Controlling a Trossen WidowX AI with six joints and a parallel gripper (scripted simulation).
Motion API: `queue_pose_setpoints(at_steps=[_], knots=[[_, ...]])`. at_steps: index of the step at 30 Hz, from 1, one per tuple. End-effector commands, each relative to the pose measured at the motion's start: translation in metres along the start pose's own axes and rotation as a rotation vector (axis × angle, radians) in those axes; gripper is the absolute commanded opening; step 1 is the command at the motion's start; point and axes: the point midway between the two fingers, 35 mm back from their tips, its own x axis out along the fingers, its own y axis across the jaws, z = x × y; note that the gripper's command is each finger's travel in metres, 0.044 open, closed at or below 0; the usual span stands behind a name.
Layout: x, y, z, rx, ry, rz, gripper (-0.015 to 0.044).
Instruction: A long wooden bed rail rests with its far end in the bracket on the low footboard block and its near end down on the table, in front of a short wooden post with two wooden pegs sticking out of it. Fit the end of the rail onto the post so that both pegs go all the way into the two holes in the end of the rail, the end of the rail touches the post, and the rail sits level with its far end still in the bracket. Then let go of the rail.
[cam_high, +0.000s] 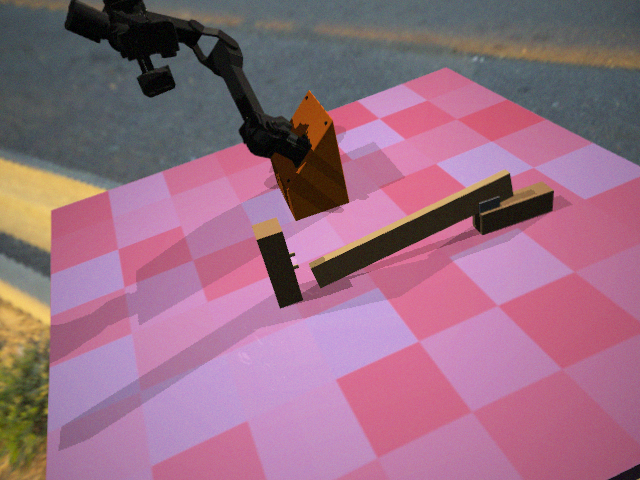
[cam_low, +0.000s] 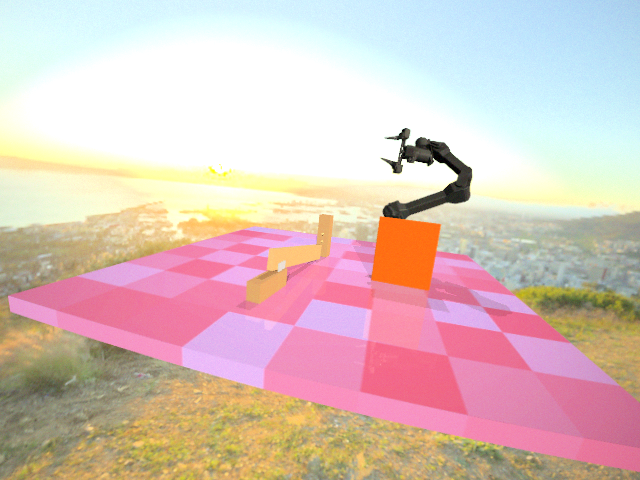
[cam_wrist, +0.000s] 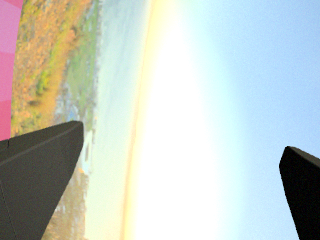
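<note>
My gripper, fingers wide apart and holding nothing, hangs right of centre in the exterior view, above and to the right of the bed rail; in the top view the rail's long axis runs from centre up towards the right, near end short of the wooden post; I judge the approach must align across that axis
</note>
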Motion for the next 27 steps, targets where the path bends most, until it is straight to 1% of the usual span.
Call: queue_pose_setpoints(at_steps=[1,2,6,10,13,20,23,27], knots=[[0.002,0.001,-0.002,0.009,-0.003,0.007,0.0426],[0.009,0.006,-0.006,0.037,-0.011,0.028,0.044],[0.061,0.044,-0.03,0.235,-0.065,0.205,0.044],[0.116,0.089,-0.039,0.403,-0.106,0.409,0.044],[0.147,0.113,-0.027,0.514,-0.142,0.534,0.044],[0.22,0.198,0.008,0.626,-0.107,0.938,0.044],[0.241,0.234,0.032,0.624,-0.067,1.104,0.044],[0.259,0.28,0.067,0.576,0.009,1.305,0.044]])
